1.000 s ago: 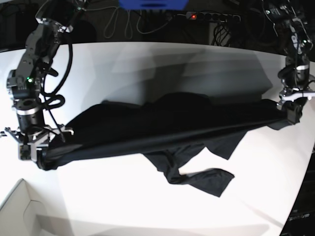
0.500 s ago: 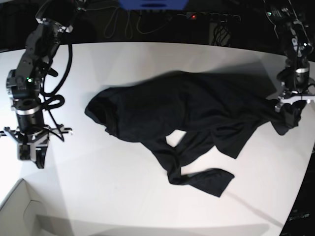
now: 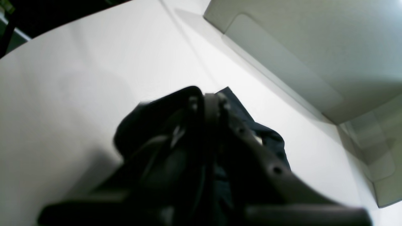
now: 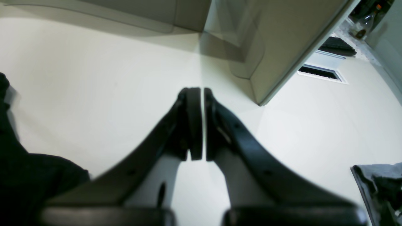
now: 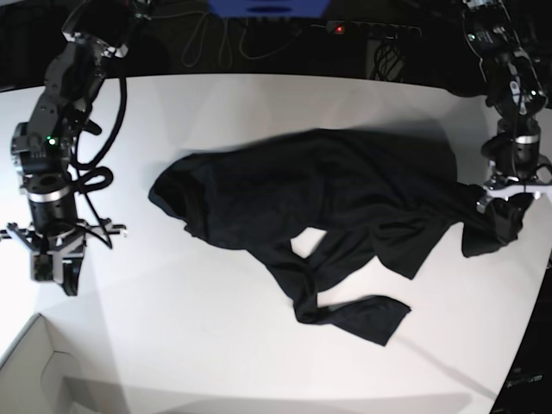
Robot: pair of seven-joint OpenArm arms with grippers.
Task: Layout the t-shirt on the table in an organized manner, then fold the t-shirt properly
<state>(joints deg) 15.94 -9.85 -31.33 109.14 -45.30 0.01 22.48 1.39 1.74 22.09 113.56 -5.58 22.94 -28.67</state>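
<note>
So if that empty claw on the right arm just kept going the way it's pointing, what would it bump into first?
Most likely the large smooth white table. The right gripper is shut, holds nothing and points down at bare tabletop, with the black long-sleeved t-shirt off to its side. Depth is hard to judge.

One black t-shirt (image 5: 328,198); one white worktop (image 5: 216,345); two robot arms, each ending in one pincer, so two pincers in all: the left pincer (image 5: 509,203) and the right pincer (image 5: 65,276); one white box corner (image 5: 39,371) at the near edge of the base view; one power strip (image 5: 371,30) with a single red light behind the worktop.
</note>
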